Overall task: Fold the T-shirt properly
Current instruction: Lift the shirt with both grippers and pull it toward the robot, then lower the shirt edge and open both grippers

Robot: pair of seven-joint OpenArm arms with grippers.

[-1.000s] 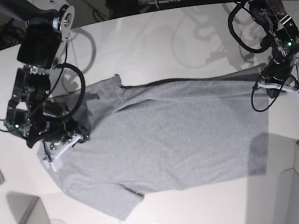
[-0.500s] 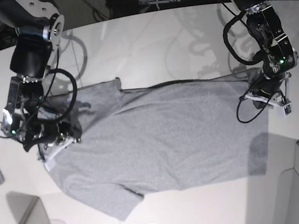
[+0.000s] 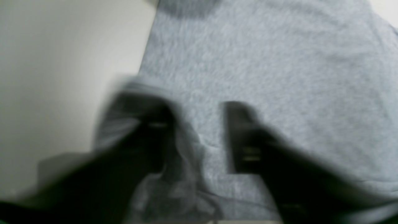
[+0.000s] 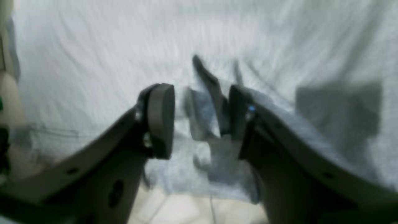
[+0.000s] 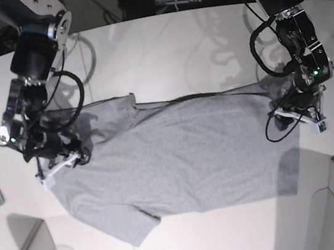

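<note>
1. The T-shirt (image 5: pixel 183 154) lies spread flat on the white table (image 5: pixel 162 45), plain grey side up, with one sleeve (image 5: pixel 128 224) at the near edge.
2. It looks light, soft and limp; I judge it will sag and crease wherever it is unsupported, so hems, shoulder seams and corners are the best holds.
3. The right gripper (image 4: pixel 199 118) sits at the shirt's shoulder edge with its jaws apart, bunched cloth loose between them.
4. The left gripper (image 3: pixel 199 137) sits at the hem end; its jaws also stand apart over rumpled fabric, though blur hides the details.
5. A second ago both were pinched on these edges; since then the shirt has shifted slightly and both arms have drawn inward.
</note>
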